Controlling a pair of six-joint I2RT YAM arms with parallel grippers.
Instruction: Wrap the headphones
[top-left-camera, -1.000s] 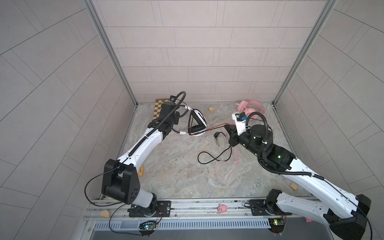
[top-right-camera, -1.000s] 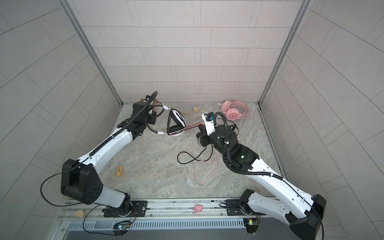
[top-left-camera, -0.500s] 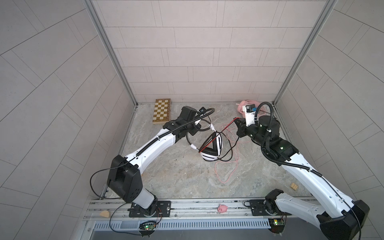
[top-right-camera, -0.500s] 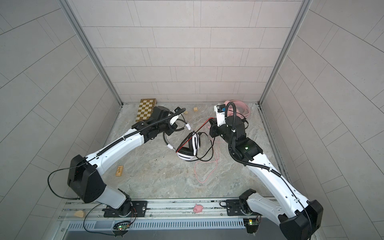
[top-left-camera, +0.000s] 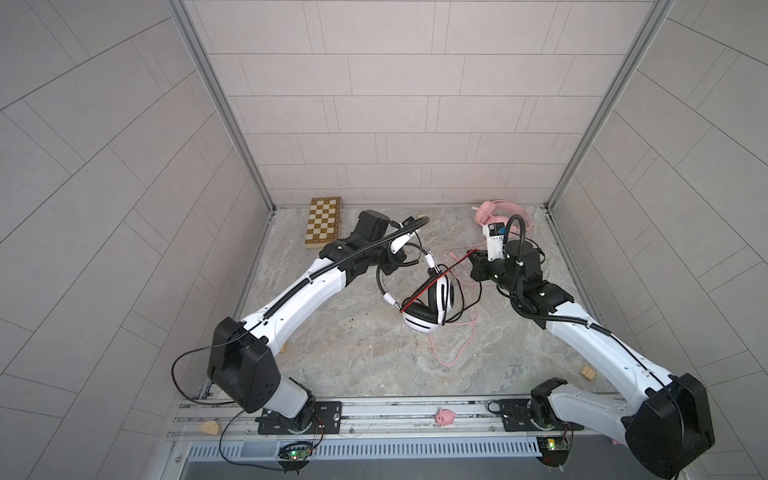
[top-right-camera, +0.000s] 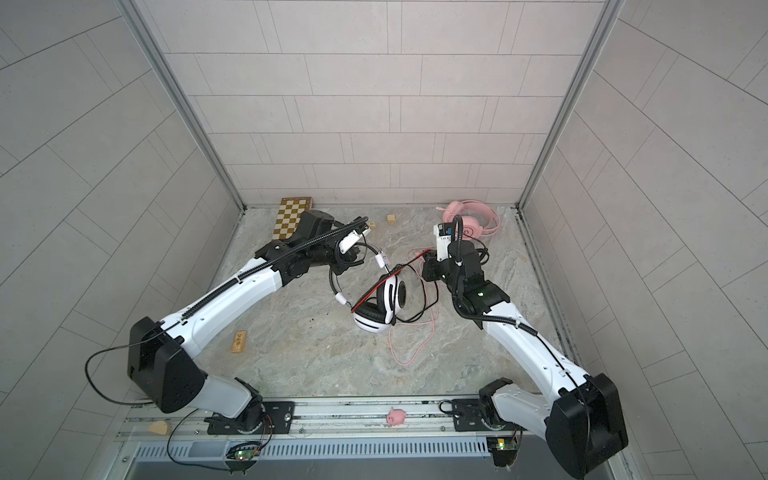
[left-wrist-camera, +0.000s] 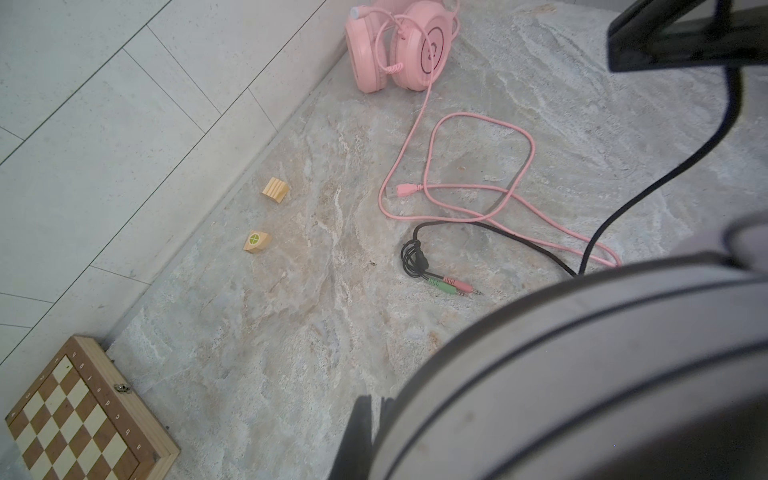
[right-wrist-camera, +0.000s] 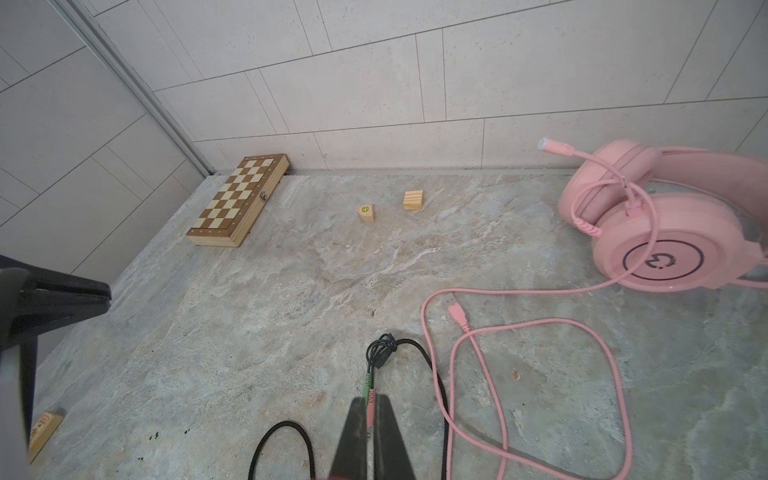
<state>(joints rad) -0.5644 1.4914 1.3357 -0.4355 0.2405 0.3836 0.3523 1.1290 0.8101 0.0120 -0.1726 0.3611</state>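
The left gripper (left-wrist-camera: 370, 405) was clamped on the band of the white headset (top-left-camera: 430, 305), holding it over the middle of the table (top-left-camera: 353, 357). The right gripper (right-wrist-camera: 370, 401) was closed on its red cord (top-left-camera: 440, 276), drawn taut between the two. The pink headset (top-right-camera: 471, 220) lay by the back wall. A harder pull could probably slip the cord from the jaws or tug the band loose. The black tail (right-wrist-camera: 380, 351) crossing the pink cord (right-wrist-camera: 458, 312) might drag that cord into the wrap. Whether the ear cups touched the table was unclear, and the cord's pinch point was cut off in the right wrist view.
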